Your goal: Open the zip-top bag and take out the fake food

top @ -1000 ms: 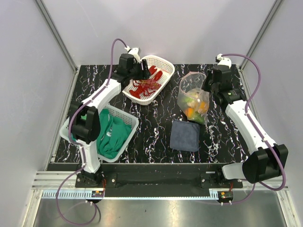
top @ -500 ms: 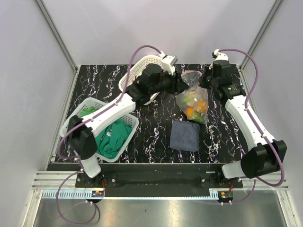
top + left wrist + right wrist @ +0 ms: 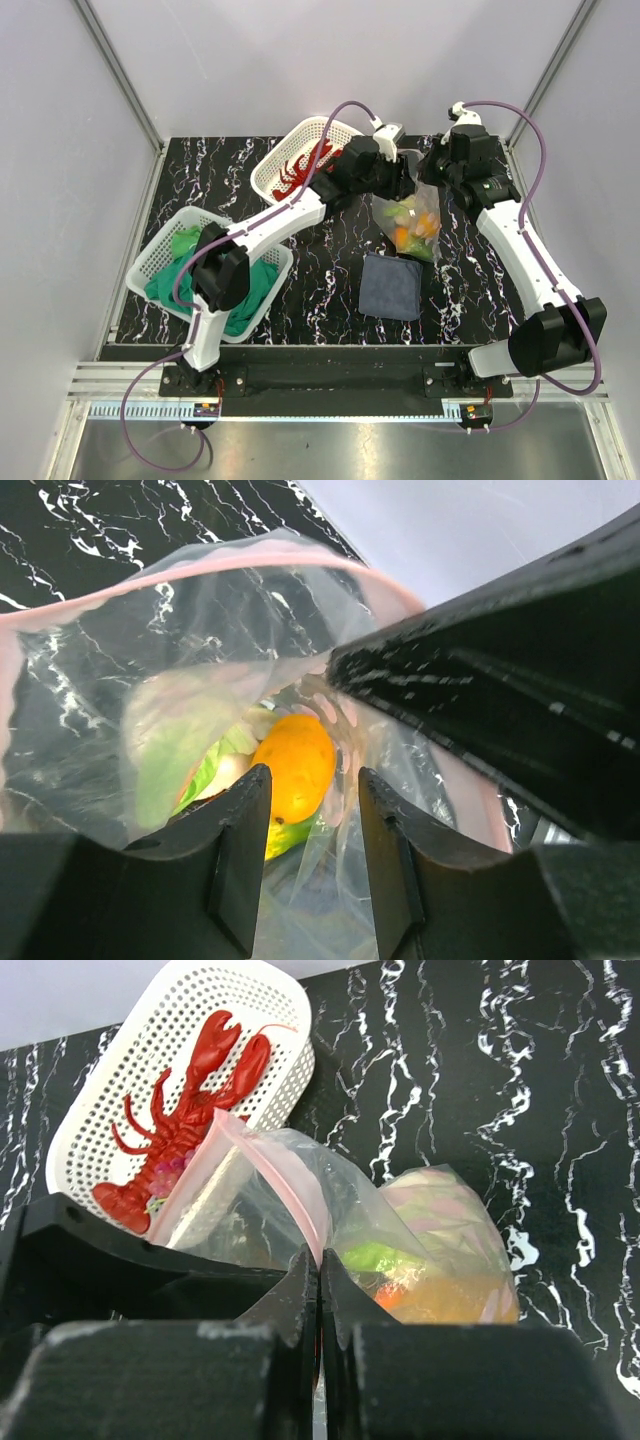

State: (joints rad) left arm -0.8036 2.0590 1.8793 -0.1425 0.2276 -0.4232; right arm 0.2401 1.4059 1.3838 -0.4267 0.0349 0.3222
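Note:
The clear zip-top bag [image 3: 412, 218] lies at the back right of the table, its pink zip strip [image 3: 200, 572] spread open. My right gripper [image 3: 431, 186] is shut on the zip edge [image 3: 300, 1195] and holds the mouth up. My left gripper [image 3: 399, 180] is open, its fingers [image 3: 235, 850] reaching into the bag mouth. An orange fruit [image 3: 295, 765] and green-yellow pieces [image 3: 215, 775] lie just beyond the fingertips, untouched. They also show through the bag in the right wrist view [image 3: 440, 1285]. A red lobster [image 3: 297, 172] lies in the white basket [image 3: 318, 128].
A dark blue-grey folded cloth [image 3: 390, 286] lies in front of the bag. A white basket [image 3: 160, 255] holding a green cloth [image 3: 240, 290] stands at the left. The grey walls close in behind and at both sides.
My left arm has swung right from the lobster basket to the bag mouth, fingers now inside it. The lobster basket tipped and settled. My right gripper keeps its hold on the zip edge.

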